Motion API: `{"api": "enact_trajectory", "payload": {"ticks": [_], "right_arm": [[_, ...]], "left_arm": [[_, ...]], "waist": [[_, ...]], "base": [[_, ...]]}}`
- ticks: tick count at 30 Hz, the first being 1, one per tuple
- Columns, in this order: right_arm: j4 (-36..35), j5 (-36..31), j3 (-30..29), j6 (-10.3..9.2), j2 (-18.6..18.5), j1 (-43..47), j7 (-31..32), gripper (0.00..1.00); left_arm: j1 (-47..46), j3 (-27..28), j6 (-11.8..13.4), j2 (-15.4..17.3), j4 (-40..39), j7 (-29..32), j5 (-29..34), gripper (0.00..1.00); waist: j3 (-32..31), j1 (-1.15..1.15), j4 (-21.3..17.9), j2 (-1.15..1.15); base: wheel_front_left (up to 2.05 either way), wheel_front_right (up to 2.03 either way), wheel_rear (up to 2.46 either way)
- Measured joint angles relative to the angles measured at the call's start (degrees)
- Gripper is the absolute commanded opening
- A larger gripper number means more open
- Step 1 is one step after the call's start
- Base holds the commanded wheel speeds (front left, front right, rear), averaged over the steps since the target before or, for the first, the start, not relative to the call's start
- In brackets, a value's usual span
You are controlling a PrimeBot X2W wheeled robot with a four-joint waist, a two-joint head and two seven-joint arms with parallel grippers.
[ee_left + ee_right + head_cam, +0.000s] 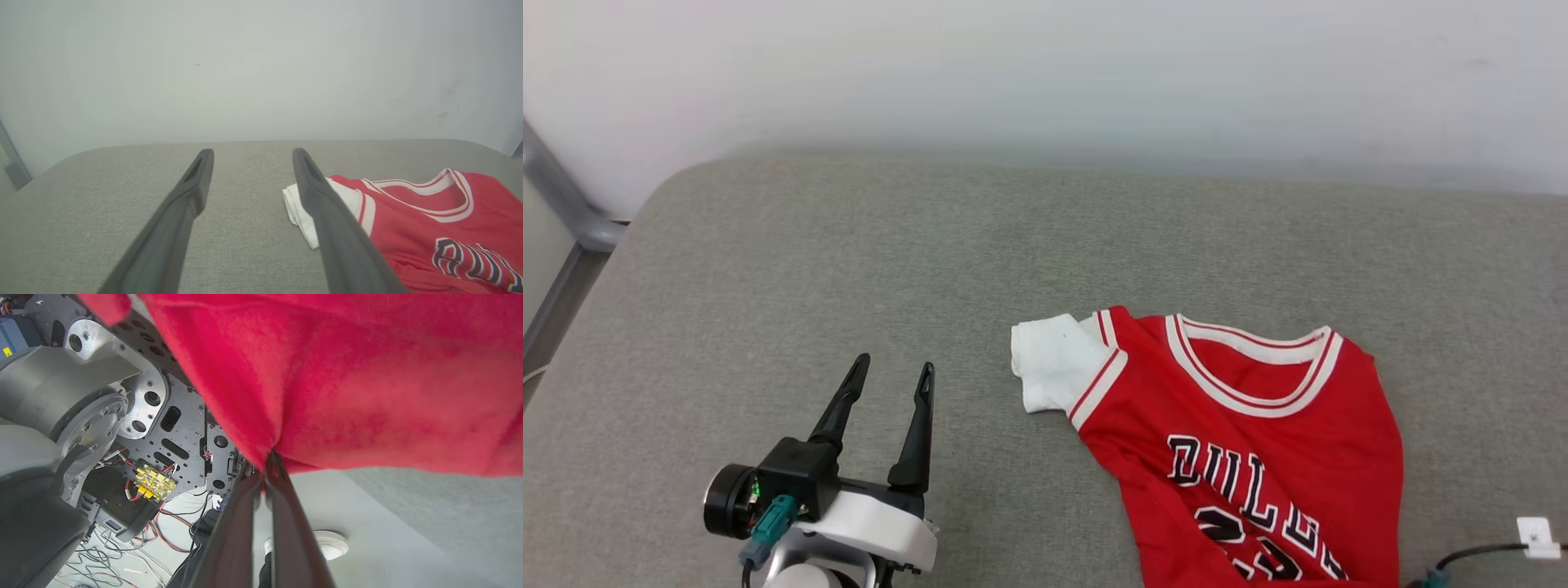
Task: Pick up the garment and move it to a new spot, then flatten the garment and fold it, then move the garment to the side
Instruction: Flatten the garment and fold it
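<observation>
The red jersey (1258,433) lies at four o'clock on the grey cushion (849,245), a fold of it pinched between the tight-pressed fingers of the right gripper (264,460), while the left gripper (894,367), at eight o'clock, holds its fingers spread and empty.

Bare grey cushion (849,269) lies open left of the garment (1241,433); the wall (1045,73) bounds the far edge.

Head camera looks down and forward over the grey padded surface (849,269) to the wall (1045,73). Left wrist camera rides low along the left gripper (252,152), facing that same wall; both catch the collar end of the garment (1258,425). Right wrist camera sits tight under red cloth, facing the robot's base (188,428)
</observation>
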Motion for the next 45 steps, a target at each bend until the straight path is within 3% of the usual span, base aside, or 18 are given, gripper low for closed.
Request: {"api": "enact_trajectory", "payload": {"ticks": [5,6,7,15,21,29,33,37,43,45], "right_arm": [[-1.6,-2.3,-3.2,0.00,3.1,2.5,-1.9,0.00],[-2.0,-3.2,-4.2,0.00,4.0,2.4,-3.6,0.35],[-2.3,-3.7,-5.2,0.00,4.9,2.2,-4.7,1.00],[-6.3,-6.3,-15.2,0.00,11.5,-3.3,-20.9,1.00],[-5.9,-12.4,-24.0,0.00,17.1,-7.3,-41.6,1.00],[-3.5,-21.2,-28.8,0.00,25.7,-7.5,-65.0,1.00],[-1.5,-23.5,-29.2,0.00,28.3,-7.5,-69.9,1.00],[-0.7,-25.0,-29.3,0.00,29.5,-7.9,-71.8,1.00],[-0.2,-25.6,-29.6,0.00,30.5,-8.1,-73.0,1.00],[0.0,-25.8,-29.4,0.00,30.7,-8.1,-73.3,1.00]], "left_arm": [[0.0,-0.7,0.0,0.0,0.4,0.0,0.0,1.00],[0.0,-0.8,0.0,0.1,0.5,0.0,0.0,1.00],[-0.1,-0.9,0.0,0.2,0.6,0.0,0.0,1.00],[-0.9,-1.2,0.0,0.7,1.2,0.0,-1.2,1.00],[-1.6,-2.3,0.0,0.7,3.5,0.0,-3.9,1.00],[-5.4,-2.4,0.3,0.7,8.7,0.0,-5.1,1.00],[-7.6,-2.4,0.8,0.6,11.2,1.5,-5.6,1.00],[-11.8,-2.8,0.9,0.8,13.3,7.9,-6.6,1.00],[-17.6,-4.0,2.4,2.6,17.3,24.9,-6.3,1.00],[-19.1,-4.6,3.1,3.8,17.6,28.1,-5.0,1.00]], "waist": [[0.0,0.00,-1.4,0.00],[0.0,0.00,-1.7,0.00],[0.1,0.00,-2.0,0.00],[0.3,0.00,-4.1,0.00],[1.2,0.00,-5.3,0.00],[3.9,0.00,-7.2,0.00],[5.9,0.00,-8.3,0.00],[8.1,0.00,-9.3,0.00],[10.7,0.01,-10.7,0.00],[11.4,0.01,-11.1,0.00]], "base": [[0.00,0.00,0.00],[0.00,0.00,0.00],[0.00,0.00,0.00],[0.00,0.00,0.00],[0.00,0.00,0.00],[0.00,0.00,0.00],[0.00,0.00,0.00],[0.00,0.00,0.00],[0.00,0.00,0.00],[0.00,0.00,0.00]]}}
